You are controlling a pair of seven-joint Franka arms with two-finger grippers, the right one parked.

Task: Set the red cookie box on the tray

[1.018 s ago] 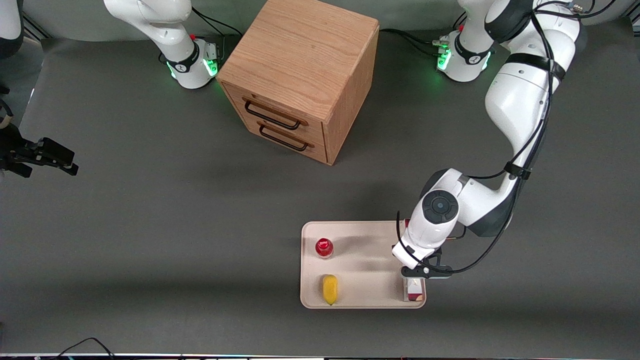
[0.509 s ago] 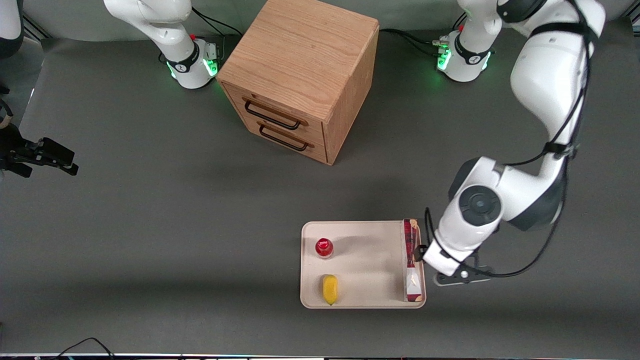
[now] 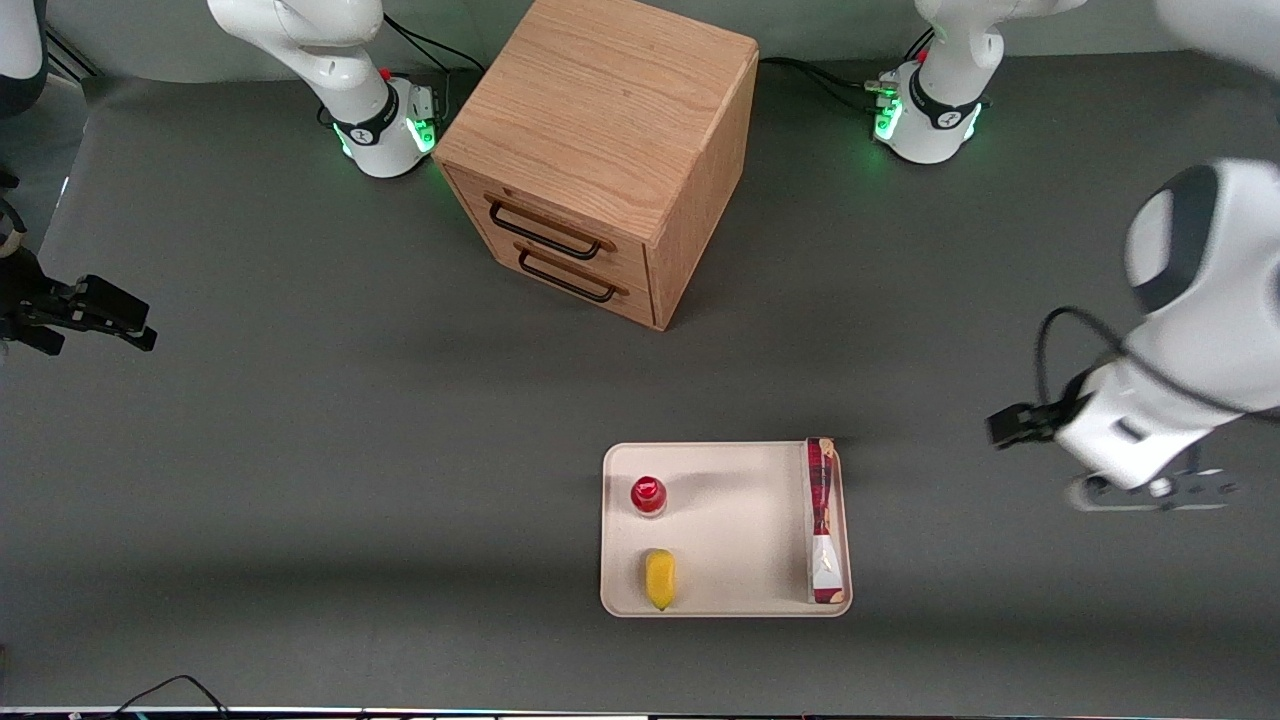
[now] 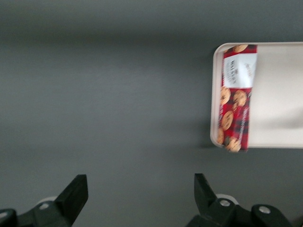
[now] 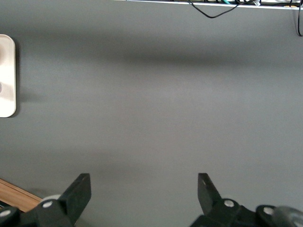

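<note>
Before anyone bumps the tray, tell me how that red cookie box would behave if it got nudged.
The red cookie box stands on a narrow long edge along the tray rim, so a sideways nudge would probably topple it flat. It looks like stiff, light cardboard, likely sliding easily rather than bending. The open gripper hangs over the bare table, touching nothing.

The table [image 3: 300,450] wears a matt dark grey covering, smooth, no shine. The tray [image 3: 730,600] looks like cream plastic, satin and even. On it lies the red cookie box [image 3: 825,520], printed cardboard with a slight sheen. The cabinet [image 3: 610,120] at twelve o'clock from the tray is pale oak-like wood, grain plain to see, with dark metal handles [image 3: 545,235]. The gripper [image 4: 139,201] hangs above the bare table, fingers [image 4: 75,194] spread wide, matt black plastic; the arm's shell [image 3: 1200,300] is glossy white.
</note>
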